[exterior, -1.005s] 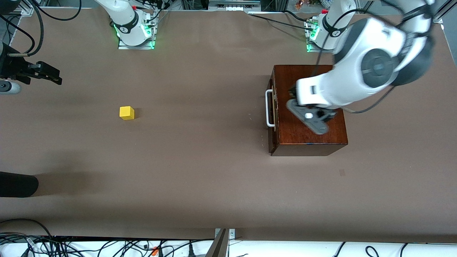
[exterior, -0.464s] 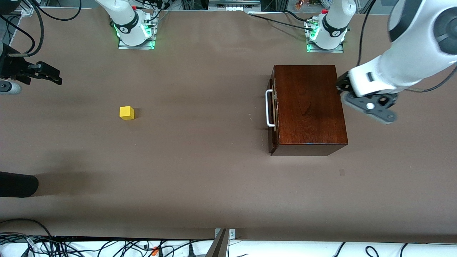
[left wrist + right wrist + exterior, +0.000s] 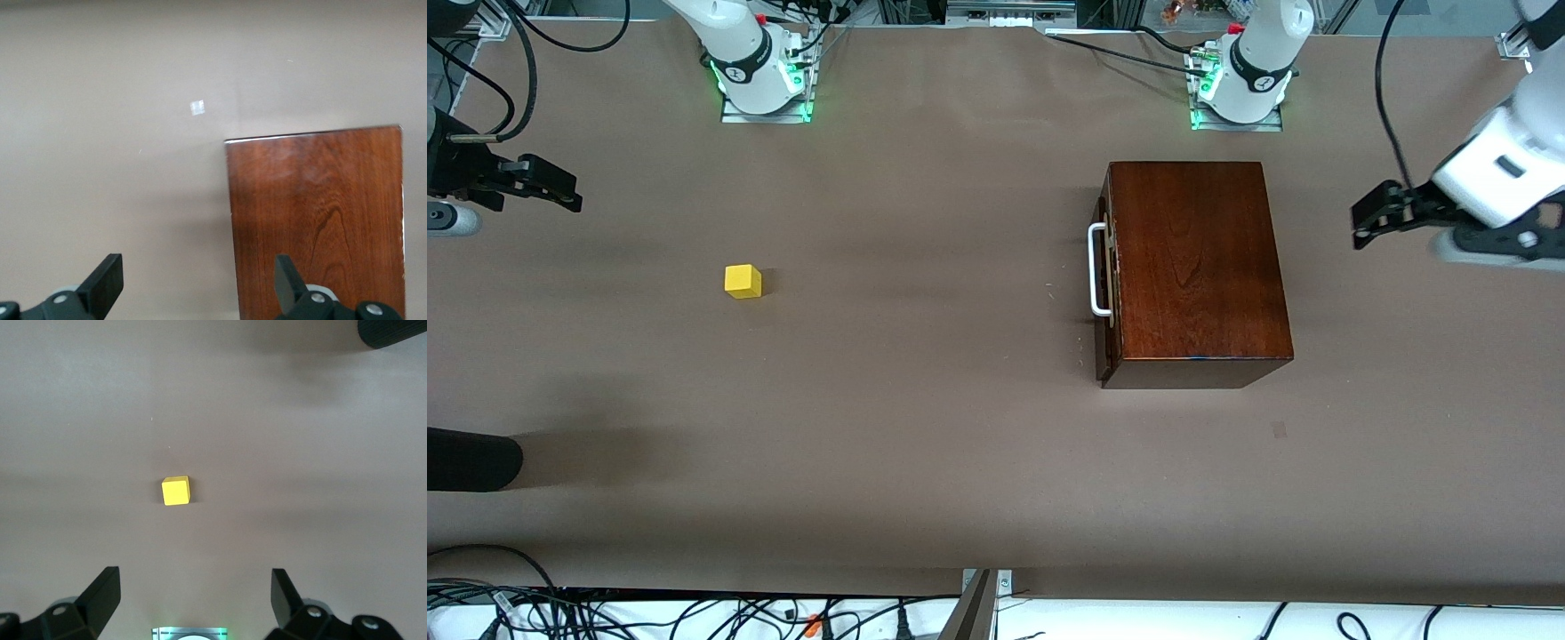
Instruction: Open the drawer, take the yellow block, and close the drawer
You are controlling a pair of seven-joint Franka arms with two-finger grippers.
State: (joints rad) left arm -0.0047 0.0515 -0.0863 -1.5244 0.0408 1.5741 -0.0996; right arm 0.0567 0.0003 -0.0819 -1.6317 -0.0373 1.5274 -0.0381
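I am holding the left gripper (image 3: 1369, 222) at the frame's right edge, over bare desk (image 3: 960, 444), fingers spread and empty. The right gripper (image 3: 551, 188) is waiting at upper left, fingers wide and empty. The drawer (image 3: 1104, 276) is sitting shut, right of centre. The yellow block (image 3: 743, 281) is lying out on the desk, left of centre.

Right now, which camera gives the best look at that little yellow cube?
The right wrist view: the yellow block sits alone on the table, mid-picture, top and one side showing. The front view shows it smaller, toward the right arm's end. The left wrist view misses it.
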